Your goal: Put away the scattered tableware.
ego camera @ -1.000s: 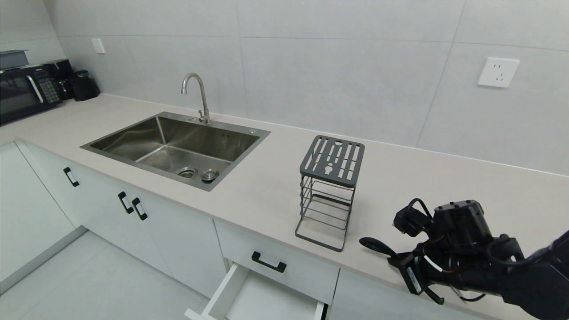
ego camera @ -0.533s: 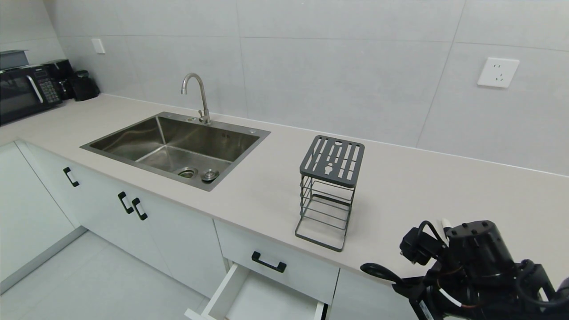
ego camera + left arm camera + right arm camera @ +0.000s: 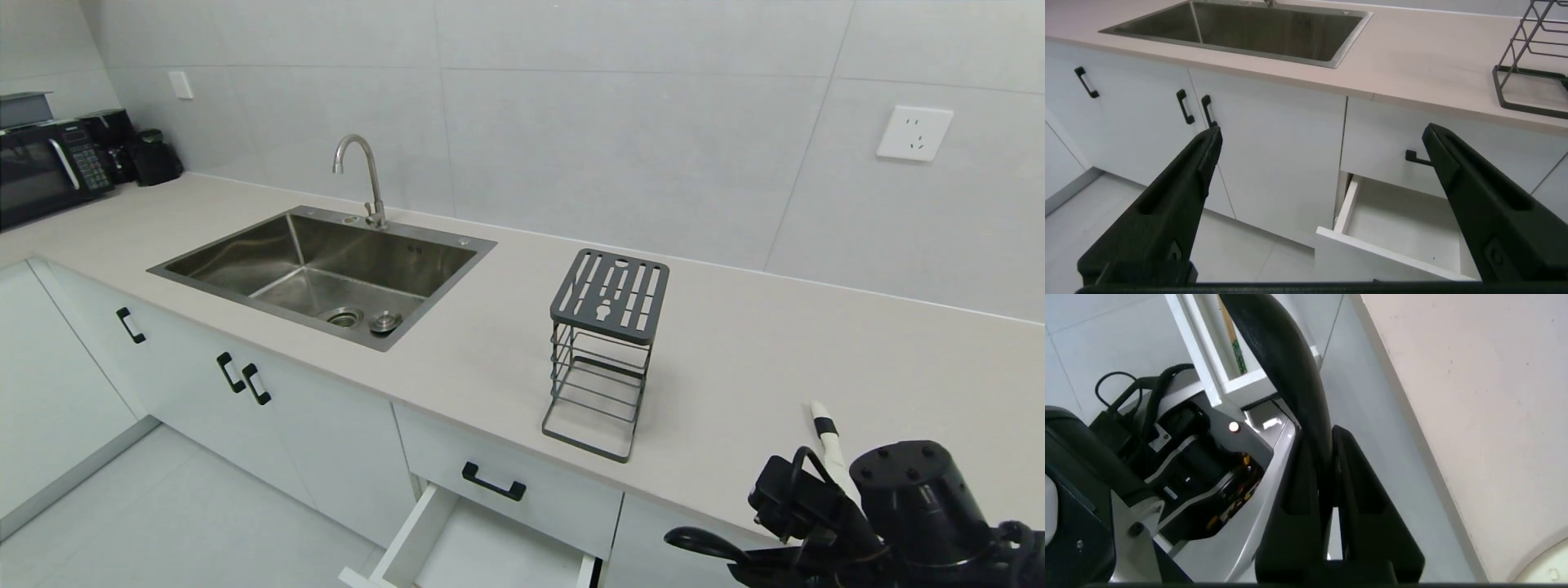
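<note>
the right pincer (image 3: 755, 563) is hanging at the near right, at the near edge of the table (image 3: 490, 343), and it is grasping a black utensil (image 3: 694, 539). in the right wrist view its fingers (image 3: 1364, 498) are pressing tight on both sides of the utensil's slim part, and the broader, curved black end is sticking out past the fingertips. in the head view that rounded end is pointing left, toward the open drawer (image 3: 457, 555), which is standing pulled out below the table front, to the left of the pincer. a white utensil handle with a black band (image 3: 823, 420) is lying on the table just beyond the right arm, with its near part hidden behind the arm, so i cannot tell what kind of piece it is. a dark wire rack with a slotted top (image 3: 608, 294) is standing upright on the table, left of that handle and right of the steel sink (image 3: 269, 298). a curved faucet (image 3: 359, 163) is rising at the sink's far edge. a black microwave (image 3: 41, 163) is sitting at the far left of the table, and a white wall socket (image 3: 914, 132) is showing on the tiles at the far right. the left pincer (image 3: 1321, 135) is released, its two fingers spread wide with nothing between them, and it is facing the white cabinet fronts and the open drawer from the near side.
</note>
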